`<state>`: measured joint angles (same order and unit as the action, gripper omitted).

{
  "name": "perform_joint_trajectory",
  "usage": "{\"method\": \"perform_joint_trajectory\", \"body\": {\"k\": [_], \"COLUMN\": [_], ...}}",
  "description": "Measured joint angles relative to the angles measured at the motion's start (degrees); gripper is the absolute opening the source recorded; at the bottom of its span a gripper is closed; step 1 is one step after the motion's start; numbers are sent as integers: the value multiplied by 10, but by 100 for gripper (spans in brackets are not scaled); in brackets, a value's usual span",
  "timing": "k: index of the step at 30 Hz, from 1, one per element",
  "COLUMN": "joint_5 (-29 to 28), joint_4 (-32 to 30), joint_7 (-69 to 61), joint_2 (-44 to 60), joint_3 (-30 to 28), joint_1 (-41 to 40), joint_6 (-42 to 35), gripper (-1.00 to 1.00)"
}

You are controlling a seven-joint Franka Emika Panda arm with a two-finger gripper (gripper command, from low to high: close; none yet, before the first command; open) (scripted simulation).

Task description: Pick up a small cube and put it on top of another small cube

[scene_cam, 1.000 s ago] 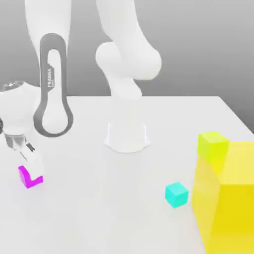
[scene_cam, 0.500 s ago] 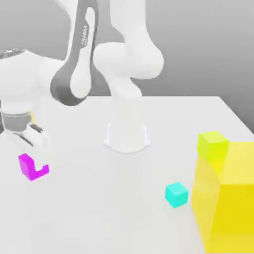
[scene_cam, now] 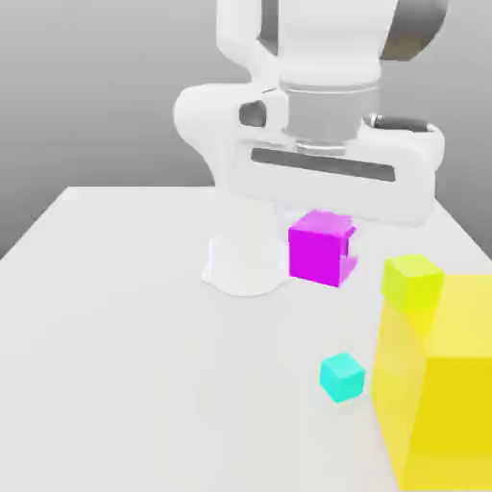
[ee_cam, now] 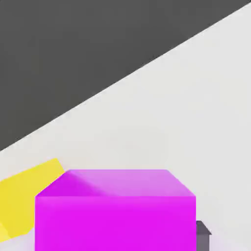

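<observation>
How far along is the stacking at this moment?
Done: the pick. The magenta cube hangs clear of the table, clamped in the gripper. In hand: the carry, with the cube up near the robot's base. Left: setting it on another small cube; the cyan cube and the yellow-green cube both sit uncovered.

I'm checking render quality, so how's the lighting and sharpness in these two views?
Exterior view: flat, even light, no glare, faint shadows on the table; magenta cube slightly soft-edged. Hand view: magenta cube unevenly lit, darker on the left of its top face, crisp edges, dark backdrop above the table.
</observation>
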<state>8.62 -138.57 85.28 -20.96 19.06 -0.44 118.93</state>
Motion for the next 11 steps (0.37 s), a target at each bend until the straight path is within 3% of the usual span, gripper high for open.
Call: {"method": "perform_joint_trajectory", "body": {"k": [4, 5, 11], "joint_5": [6, 6, 5], "joint_4": [-28, -37, -41], "joint_7": [36, 38, 39], "joint_2": [19, 25, 28], "joint_3": [43, 46, 48], "joint_1": [23, 23, 23], "joint_6": [46, 61, 68], "gripper": [-100, 100, 100]}}
